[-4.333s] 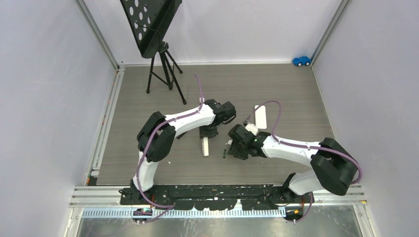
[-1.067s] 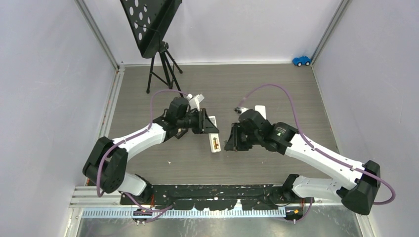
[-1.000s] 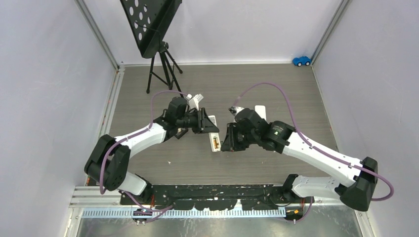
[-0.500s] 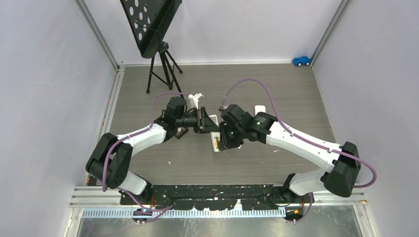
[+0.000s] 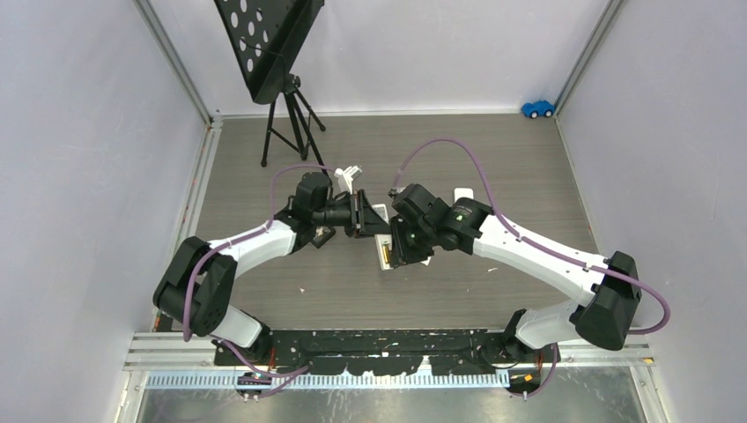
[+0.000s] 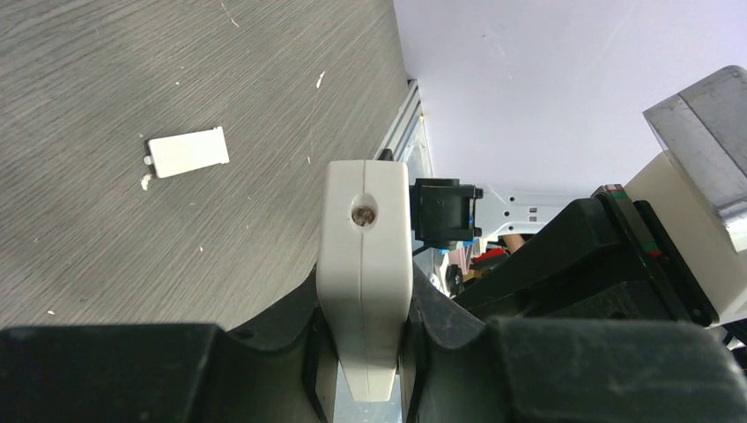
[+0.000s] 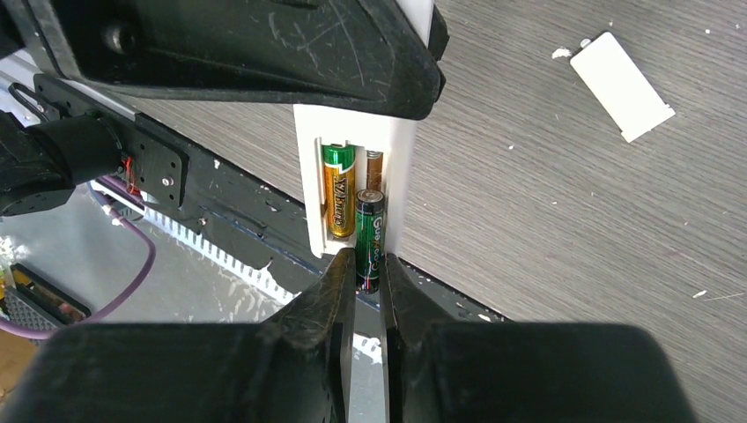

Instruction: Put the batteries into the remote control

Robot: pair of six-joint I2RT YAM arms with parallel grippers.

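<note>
My left gripper (image 6: pixel 365 328) is shut on the middle of the white remote control (image 6: pixel 365 256) and holds it above the floor, its open compartment (image 7: pixel 352 189) facing my right wrist. A green and gold battery (image 7: pixel 339 189) lies in the left slot. My right gripper (image 7: pixel 367 269) is shut on the rear end of a green and black battery (image 7: pixel 370 231). Its front end lies in the right slot, just short of the spring. In the top view the remote (image 5: pixel 382 248) hangs between the left gripper (image 5: pixel 365 220) and the right gripper (image 5: pixel 398 251).
The white battery cover (image 7: pixel 622 85) lies on the grey wood floor (image 6: pixel 132 79), also seen as a white cover (image 6: pixel 188 151) in the left wrist view. A black music stand (image 5: pixel 273 48) on a tripod stands at the back left. A blue toy car (image 5: pixel 537 108) sits in the back right corner.
Over the last second my right gripper carried its battery left to the remote's open compartment; in the last half second it barely shifted. The left gripper kept the remote still.
</note>
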